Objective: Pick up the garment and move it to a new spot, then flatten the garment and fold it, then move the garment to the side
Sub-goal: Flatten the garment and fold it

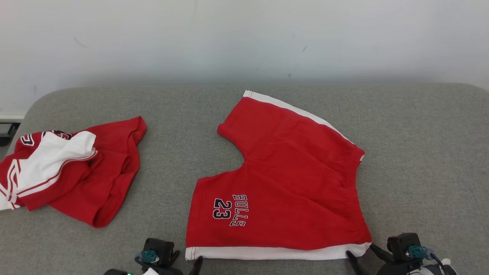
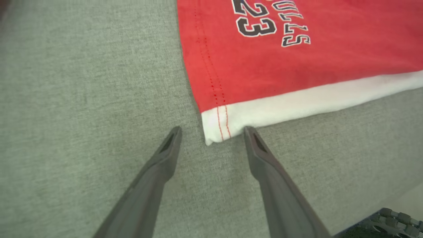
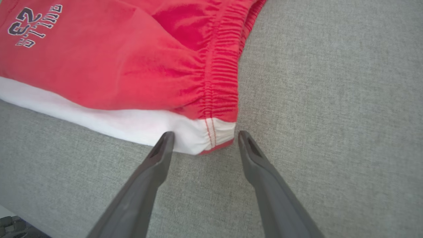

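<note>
You'll find the red shorts (image 1: 282, 183) lying flat, just right of centre on the grey cushion (image 1: 420, 133). Your left gripper (image 2: 213, 130), jaws wide, frames their 7 o'clock hem corner. Your right gripper (image 3: 203, 134), equally wide, frames the 5 o'clock waistband corner. A crumpled jersey (image 1: 65, 172) lies at 9 o'clock.

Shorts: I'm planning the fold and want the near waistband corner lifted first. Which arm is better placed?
Right. The right gripper, open, straddles the waistband corner of the shorts; the left gripper, also open, sits at the leg-hem corner, the far end.
</note>
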Controlling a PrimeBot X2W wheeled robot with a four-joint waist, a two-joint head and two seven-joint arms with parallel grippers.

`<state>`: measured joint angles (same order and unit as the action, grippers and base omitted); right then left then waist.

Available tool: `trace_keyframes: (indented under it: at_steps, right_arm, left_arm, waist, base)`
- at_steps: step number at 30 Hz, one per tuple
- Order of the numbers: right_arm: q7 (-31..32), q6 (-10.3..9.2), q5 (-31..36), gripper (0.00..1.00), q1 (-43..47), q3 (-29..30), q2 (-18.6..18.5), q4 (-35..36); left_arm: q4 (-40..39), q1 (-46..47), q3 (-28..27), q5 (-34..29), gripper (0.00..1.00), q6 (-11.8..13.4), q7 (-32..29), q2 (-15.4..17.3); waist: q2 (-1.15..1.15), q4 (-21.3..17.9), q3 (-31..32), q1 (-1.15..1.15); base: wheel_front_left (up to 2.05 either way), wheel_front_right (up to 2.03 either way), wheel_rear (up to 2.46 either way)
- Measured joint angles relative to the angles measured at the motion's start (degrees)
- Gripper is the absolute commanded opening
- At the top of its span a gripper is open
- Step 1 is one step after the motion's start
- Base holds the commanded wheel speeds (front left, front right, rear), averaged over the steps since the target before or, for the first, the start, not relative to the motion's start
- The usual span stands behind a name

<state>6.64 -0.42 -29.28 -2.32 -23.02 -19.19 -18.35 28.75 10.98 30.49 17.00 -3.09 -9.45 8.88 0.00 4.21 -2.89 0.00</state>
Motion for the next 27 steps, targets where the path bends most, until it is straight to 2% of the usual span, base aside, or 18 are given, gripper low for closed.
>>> trace_keyframes:
  at_steps: [1, 2, 3, 4, 16, 22, 27]
  right_arm:
    - [-0.01, 0.00, 0.12, 0.55, -0.27, -0.08, 0.20, -0.46]
    - [-0.03, 0.01, 0.16, 0.22, -0.53, -0.15, 0.42, -0.88]
    - [-0.10, 0.22, 0.30, 0.07, -0.75, -0.30, 0.63, -1.35]
    - [-0.18, 0.47, 0.30, 0.00, -0.83, -0.31, 0.87, -1.85]
    - [-2.27, 2.03, -0.23, 0.00, -1.77, 0.11, 1.93, -5.15]
    - [-2.47, 3.75, -2.23, 0.00, -2.10, 0.70, 1.94, -3.34]
    - [0.02, 4.93, -4.86, 0.00, -3.02, 0.85, 1.68, -0.46]
  left_arm:
    - [0.24, 0.32, 0.05, 0.00, 0.37, -0.03, 0.26, -0.09]
    - [0.52, 0.58, 0.25, -0.19, 0.00, -0.03, 0.55, -0.15]
    - [1.03, 0.98, 0.40, -0.51, 0.00, -0.04, 0.87, -0.29]
    - [1.52, 1.30, 0.30, -0.48, 0.00, -0.25, 0.93, -0.53]
    - [4.50, 1.51, 0.60, -0.49, 0.00, -1.00, 3.56, -0.71]
    - [1.65, 1.44, 0.57, -0.94, 0.00, -1.04, 5.08, 1.26]
    - [-2.20, 2.80, -0.25, -0.93, 0.00, -1.55, 5.55, 2.88]
  waist:
    - [0.00, -0.01, 0.02, 0.00]
    - [0.00, -0.01, 0.06, 0.00]
    - [0.00, -0.02, 0.10, 0.00]
    - [0.00, -0.04, 0.16, 0.00]
    - [0.00, -0.23, 1.20, 0.00]
    - [0.00, -0.63, 1.31, 0.00]
    - [0.00, -1.56, 1.08, 0.00]
  base:
    - [0.00, 0.00, 0.00]
    - [0.00, 0.00, 0.00]
    - [0.00, 0.00, 0.00]
    - [0.00, 0.00, 0.00]
    - [0.00, 0.00, 0.00]
    - [0.00, 0.00, 0.00]
    - [0.00, 0.00, 0.00]
